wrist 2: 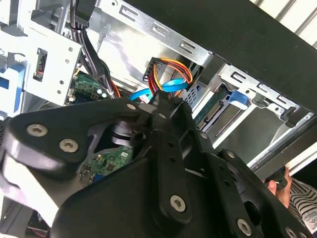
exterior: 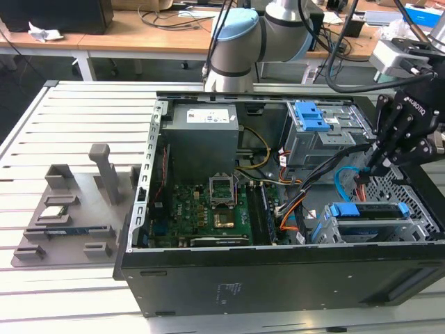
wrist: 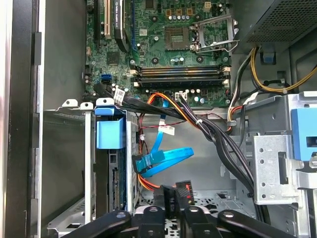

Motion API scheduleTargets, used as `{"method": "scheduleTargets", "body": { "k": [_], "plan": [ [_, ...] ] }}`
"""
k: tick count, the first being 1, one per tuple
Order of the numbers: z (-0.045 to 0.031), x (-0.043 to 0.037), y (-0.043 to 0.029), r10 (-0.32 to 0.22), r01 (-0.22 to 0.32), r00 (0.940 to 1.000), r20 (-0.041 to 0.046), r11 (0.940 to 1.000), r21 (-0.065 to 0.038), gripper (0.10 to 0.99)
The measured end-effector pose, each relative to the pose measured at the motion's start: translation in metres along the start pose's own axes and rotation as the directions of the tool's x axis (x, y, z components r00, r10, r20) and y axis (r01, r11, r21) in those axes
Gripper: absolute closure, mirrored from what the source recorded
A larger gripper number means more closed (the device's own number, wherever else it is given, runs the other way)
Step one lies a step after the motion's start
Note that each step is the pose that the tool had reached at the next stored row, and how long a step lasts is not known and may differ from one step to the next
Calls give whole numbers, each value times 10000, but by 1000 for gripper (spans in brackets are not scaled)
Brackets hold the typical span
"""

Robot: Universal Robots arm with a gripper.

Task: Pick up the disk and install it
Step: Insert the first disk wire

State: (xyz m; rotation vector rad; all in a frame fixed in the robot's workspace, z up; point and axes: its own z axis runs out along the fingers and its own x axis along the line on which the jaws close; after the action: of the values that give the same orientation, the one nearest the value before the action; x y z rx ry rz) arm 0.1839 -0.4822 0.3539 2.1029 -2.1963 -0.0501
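Observation:
The disk point(exterior: 370, 210) sits in the drive cage point(exterior: 424, 229) at the front corner of the open computer case, on the exterior view's right, with blue rails along its sides. In the first wrist view the disk point(wrist: 115, 184) stands on edge under a blue handle point(wrist: 110, 133). In the second wrist view the disk's green board point(wrist 2: 212, 105) faces the camera. My gripper point(exterior: 363, 175) hangs just above and behind the cage. Its fingers point(wrist: 162, 201) are partly open near a black cable connector point(wrist 2: 168, 74) with red, yellow and orange wires. A blue data cable point(wrist: 166, 157) loops beside it.
Inside the case lie the motherboard point(exterior: 208, 209), a grey power supply box point(exterior: 203, 132), an upper metal cage with a blue clip point(exterior: 311, 115) and a thick black cable bundle point(wrist: 218, 144). A grey fixture point(exterior: 66, 209) stands on the slatted table. A hand point(wrist 2: 278, 184) shows beyond the case.

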Motion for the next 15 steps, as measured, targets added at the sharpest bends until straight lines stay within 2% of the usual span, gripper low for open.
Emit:
{"method": "scheduleTargets", "body": {
  "k": [1, 7, 11, 13, 15],
  "plan": [
    [1, 0, 0, 1, -1, 10000, 1, 10000, 0, 914],
    [5, 9, -2, 0, 0, 10000, -8, 10000, 1, 918],
    [8, 109, -6, 18, -18, 9998, -191, 10000, 8, 918],
    [15, 219, -11, 36, -35, 9993, -371, 10000, 16, 918],
    [22, 312, -15, 48, -47, 9987, -501, 10000, 22, 918]
  ]
}}
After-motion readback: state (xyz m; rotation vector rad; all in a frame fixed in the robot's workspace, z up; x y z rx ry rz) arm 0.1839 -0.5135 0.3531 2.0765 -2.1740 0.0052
